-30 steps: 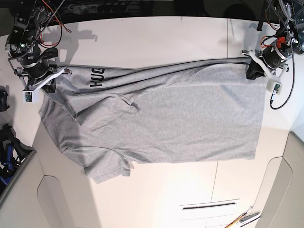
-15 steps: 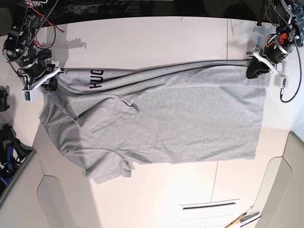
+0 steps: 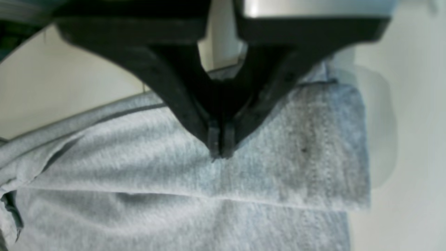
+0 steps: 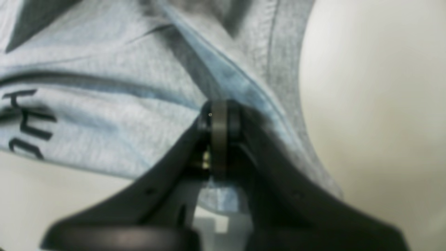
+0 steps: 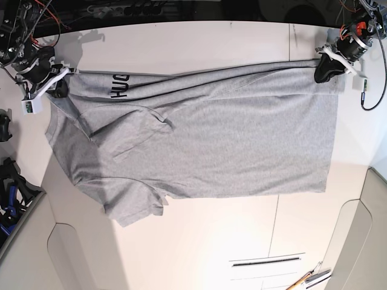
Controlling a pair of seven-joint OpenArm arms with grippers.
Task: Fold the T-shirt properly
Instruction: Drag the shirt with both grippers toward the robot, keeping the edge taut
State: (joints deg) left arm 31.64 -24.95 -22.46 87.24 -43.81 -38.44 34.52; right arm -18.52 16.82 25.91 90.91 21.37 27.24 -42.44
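T-shirt (image 5: 205, 145) lies spread across the pale table (image 5: 181, 48), grey, dark lettering (image 5: 120, 86) near my right side. My right gripper (image 4: 218, 122) is clamped on the fabric at the shoulder end, jaws pressed together with cloth bunched between them. My left gripper (image 3: 218, 146) is pinched tight on the hem corner at the far end. The top edge runs taut between my two grips, one sleeve (image 5: 130, 208) flat below.
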